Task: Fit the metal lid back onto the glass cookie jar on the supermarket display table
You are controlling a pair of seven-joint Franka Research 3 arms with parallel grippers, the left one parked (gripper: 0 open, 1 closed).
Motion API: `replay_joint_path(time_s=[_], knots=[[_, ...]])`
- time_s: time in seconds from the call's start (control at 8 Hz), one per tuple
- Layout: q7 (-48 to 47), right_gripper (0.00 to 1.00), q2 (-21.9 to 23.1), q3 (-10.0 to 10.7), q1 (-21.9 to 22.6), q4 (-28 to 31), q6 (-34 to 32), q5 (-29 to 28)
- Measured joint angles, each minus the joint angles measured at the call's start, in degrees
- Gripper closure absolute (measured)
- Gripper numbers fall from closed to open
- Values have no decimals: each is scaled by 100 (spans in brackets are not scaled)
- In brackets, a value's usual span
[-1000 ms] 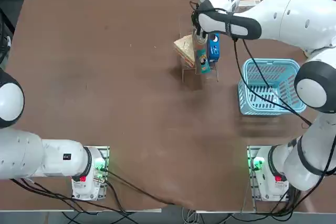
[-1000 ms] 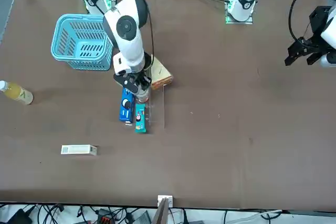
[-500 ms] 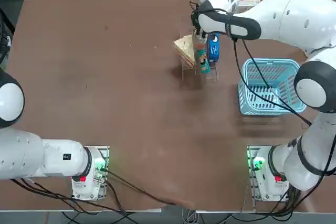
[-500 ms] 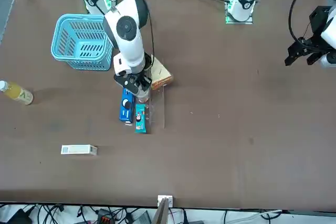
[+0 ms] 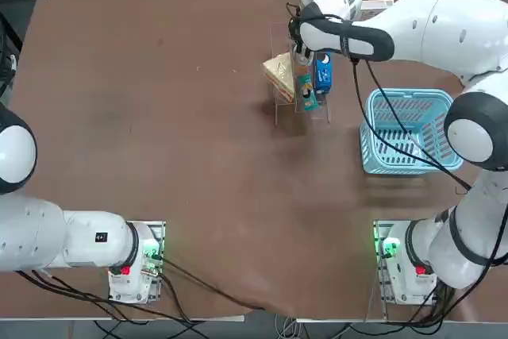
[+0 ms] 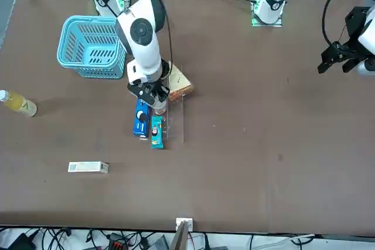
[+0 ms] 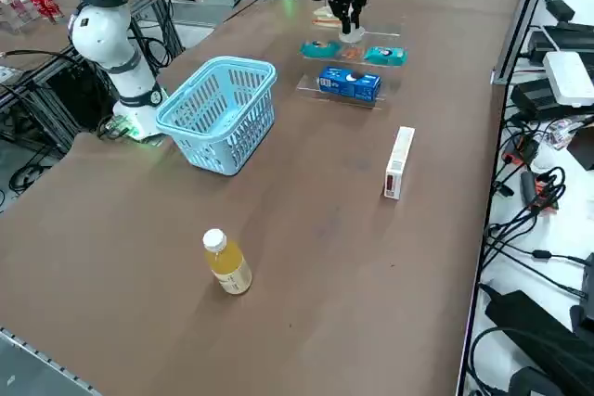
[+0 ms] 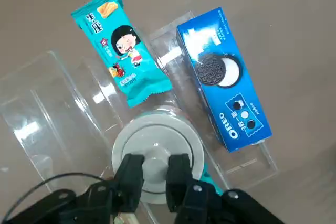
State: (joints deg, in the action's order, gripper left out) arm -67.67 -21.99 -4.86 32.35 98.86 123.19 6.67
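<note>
The metal lid is a round silvery-grey disc with a raised knob at its centre. My right gripper is shut on that knob, one dark finger on each side. The lid lies flat over the glass cookie jar, whose clear body is mostly hidden under it. Jar and gripper stand among the snacks on a clear stand at the far right-centre of the supermarket display table. From the side the gripper points straight down at the jar.
A blue Oreo box and a teal snack packet lie right beside the jar on the clear acrylic stand. A wrapped sandwich is close by. A blue basket, a yellow-liquid bottle and a white snack box sit farther off.
</note>
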Motion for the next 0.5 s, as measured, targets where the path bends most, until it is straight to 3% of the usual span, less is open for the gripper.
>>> replay_joint_path(time_s=[0.5], knots=[[0, 73, 17, 0, 8, 49, 0, 9]])
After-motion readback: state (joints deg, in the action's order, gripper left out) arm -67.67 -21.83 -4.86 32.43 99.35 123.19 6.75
